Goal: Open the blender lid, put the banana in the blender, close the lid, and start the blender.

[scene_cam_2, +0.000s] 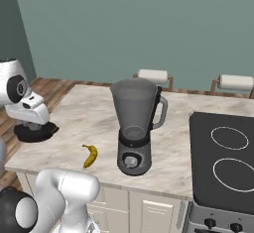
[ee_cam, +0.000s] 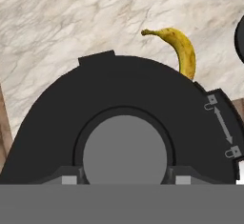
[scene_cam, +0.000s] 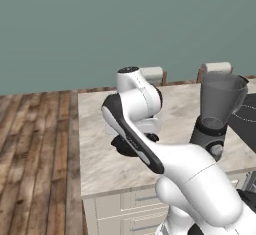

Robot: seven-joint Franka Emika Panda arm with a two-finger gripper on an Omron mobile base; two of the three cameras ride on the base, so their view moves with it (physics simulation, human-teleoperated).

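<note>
Black and round, the blender lid (ee_cam: 124,118) sits closest to the hand camera, its grey knob (ee_cam: 125,154) flanked by the two fingertips (ee_cam: 69,179) of the pincer (ee_cam: 125,180); the tips stand either side of the knob, clenched on it and so grasping the lid.

One marble counter (scene_cam_2: 89,115) carries everything. One cooktop (scene_cam_2: 223,160) with two ring burners lies at its right end in the right base view. One blender (scene_cam_2: 135,128) stands upright near the counter's middle, jar mouth uncovered. Two white paper-towel rolls (scene_cam_2: 153,76) (scene_cam_2: 236,82) stand along the far edge. One lid rests low over the counter's left end (scene_cam_2: 34,132), under the white hand and well apart from the blender. One banana (scene_cam_2: 90,155) lies flat on the counter between lid and blender, near the front edge.

Seen from the hand, the banana (ee_cam: 181,51) lies just beyond the lid's rim, up and to the right of the pincer. From the left base camera the arm covers the counter's middle, leaving the blender (scene_cam: 217,111) and a sliver of the lid (scene_cam: 125,146).
</note>
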